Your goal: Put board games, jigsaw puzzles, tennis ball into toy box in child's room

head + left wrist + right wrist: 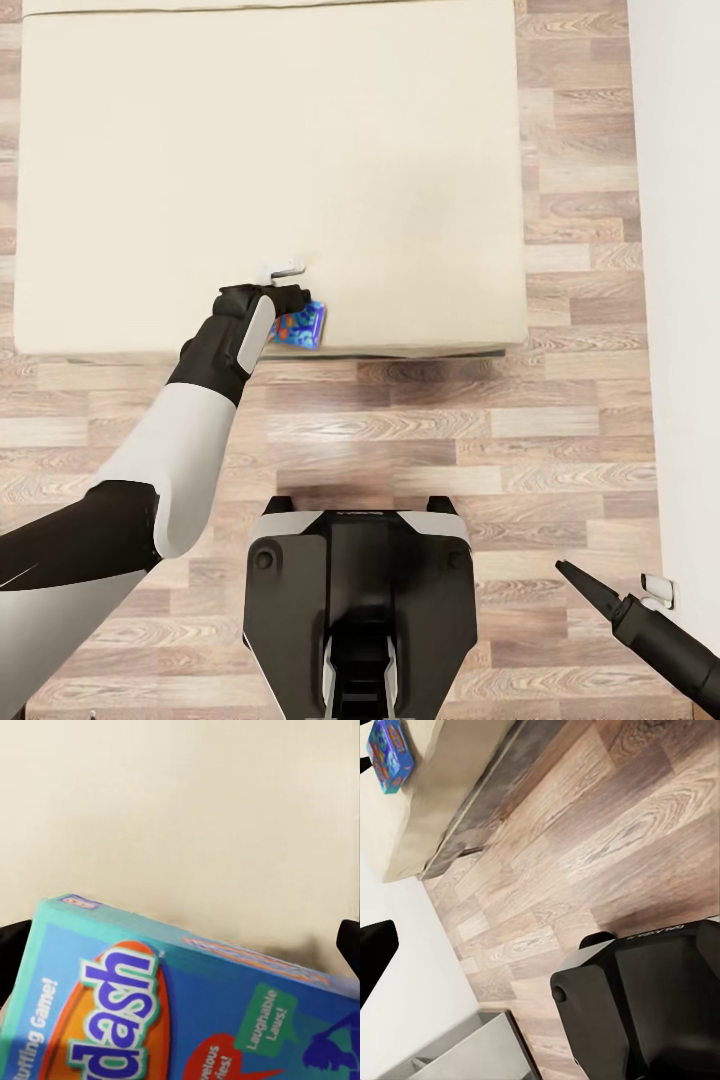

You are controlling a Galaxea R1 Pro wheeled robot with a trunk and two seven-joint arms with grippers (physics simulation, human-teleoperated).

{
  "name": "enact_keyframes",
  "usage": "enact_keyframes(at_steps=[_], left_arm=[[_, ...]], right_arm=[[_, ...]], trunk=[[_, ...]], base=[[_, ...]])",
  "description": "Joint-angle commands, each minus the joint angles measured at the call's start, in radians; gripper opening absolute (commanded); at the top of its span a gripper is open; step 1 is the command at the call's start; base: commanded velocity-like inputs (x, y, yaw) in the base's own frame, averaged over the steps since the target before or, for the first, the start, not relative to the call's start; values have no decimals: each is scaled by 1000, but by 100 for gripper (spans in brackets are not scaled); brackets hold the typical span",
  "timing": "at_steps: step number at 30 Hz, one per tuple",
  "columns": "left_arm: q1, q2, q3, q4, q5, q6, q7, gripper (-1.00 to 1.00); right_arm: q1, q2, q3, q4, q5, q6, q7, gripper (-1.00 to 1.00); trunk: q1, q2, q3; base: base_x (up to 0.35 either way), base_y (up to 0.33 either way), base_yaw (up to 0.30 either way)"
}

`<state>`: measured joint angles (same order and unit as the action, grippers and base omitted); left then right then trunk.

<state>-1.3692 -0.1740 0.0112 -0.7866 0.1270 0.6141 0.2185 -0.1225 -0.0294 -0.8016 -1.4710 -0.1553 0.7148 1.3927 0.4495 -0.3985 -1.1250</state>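
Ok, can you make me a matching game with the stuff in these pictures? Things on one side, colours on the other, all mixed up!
Things:
1. bed
2. game box
3. floor
4. wall

Colours:
A. brown wood planks
B. white
C. cream
D. blue with orange

Pairs: 1-C, 2-D, 3-A, 4-B
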Motion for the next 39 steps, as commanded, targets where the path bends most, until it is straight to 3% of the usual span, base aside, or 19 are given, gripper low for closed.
enact_keyframes(at_steps=[1,39], left_arm=[[0,-1,1,-1,11,4,7,100],[0,-1,1,-1,11,3,7,100]], right_arm=[[0,0,-1,0,-2,9,2,100],[0,0,-1,0,-3,8,1,100]], trunk=[[0,-2,-1],[0,-2,-1]], base=[[-72,-2,0],[-42,0,0]])
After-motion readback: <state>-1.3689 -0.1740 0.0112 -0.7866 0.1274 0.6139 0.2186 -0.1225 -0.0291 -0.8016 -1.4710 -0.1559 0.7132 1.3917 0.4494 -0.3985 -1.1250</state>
